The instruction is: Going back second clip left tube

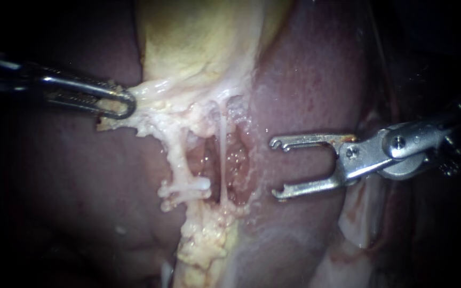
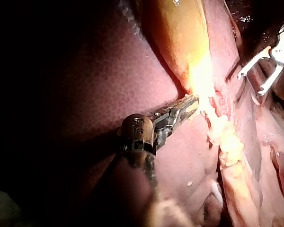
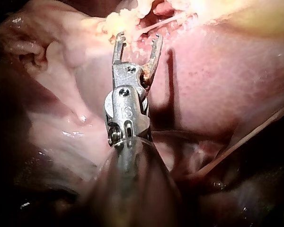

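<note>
Steel right instrument (image 1: 275,168), claw apart (empty), left instrument (image 1: 119,104) claw clamped on pale tissue (image 1: 153,92)

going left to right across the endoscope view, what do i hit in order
left instrument, jaws shut on pale tissue → left tube with a white clip → thin right tube → right instrument, jaws open

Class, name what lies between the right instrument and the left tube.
In the endoscope view, the thin right tube stands between the right instrument and the left tube, with bare liver nearer the instrument.
</note>
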Robot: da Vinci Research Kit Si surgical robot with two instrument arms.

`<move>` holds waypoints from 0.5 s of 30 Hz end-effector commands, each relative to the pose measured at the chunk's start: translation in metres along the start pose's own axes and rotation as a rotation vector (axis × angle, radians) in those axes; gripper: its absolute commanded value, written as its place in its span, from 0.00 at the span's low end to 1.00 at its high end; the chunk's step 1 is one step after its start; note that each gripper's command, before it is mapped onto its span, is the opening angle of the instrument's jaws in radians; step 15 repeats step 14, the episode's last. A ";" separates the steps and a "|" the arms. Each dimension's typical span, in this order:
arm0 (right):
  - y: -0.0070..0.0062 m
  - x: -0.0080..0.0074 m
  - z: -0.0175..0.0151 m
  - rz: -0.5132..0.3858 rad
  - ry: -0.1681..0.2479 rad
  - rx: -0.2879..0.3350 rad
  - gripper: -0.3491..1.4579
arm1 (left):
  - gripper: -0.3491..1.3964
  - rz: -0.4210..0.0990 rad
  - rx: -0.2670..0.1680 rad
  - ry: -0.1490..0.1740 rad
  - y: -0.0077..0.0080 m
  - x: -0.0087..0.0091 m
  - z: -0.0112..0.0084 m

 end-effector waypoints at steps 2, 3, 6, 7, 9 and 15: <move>0.0000 -0.0001 0.0000 0.000 0.000 0.000 0.47 | 0.00 0.002 -0.002 -0.004 -0.0001 -0.0001 0.0005; 0.0000 -0.0001 0.0000 0.000 0.000 0.000 0.47 | 0.00 0.002 -0.002 -0.007 -0.0001 -0.0001 0.0006; 0.0000 -0.0001 0.0000 0.000 0.000 0.000 0.47 | 0.00 0.002 -0.002 -0.007 -0.0001 -0.0001 0.0008; 0.0000 -0.0001 0.0000 0.000 0.000 0.000 0.47 | 0.00 0.002 -0.002 -0.007 -0.0001 -0.0001 0.0008; 0.0000 -0.0001 0.0000 0.000 0.000 0.000 0.47 | 0.00 0.003 -0.002 -0.007 -0.0001 -0.0001 0.0007; -0.0004 0.0000 0.0004 -0.001 0.006 0.019 0.47 | 0.00 0.003 -0.004 -0.008 -0.0001 -0.0002 0.0004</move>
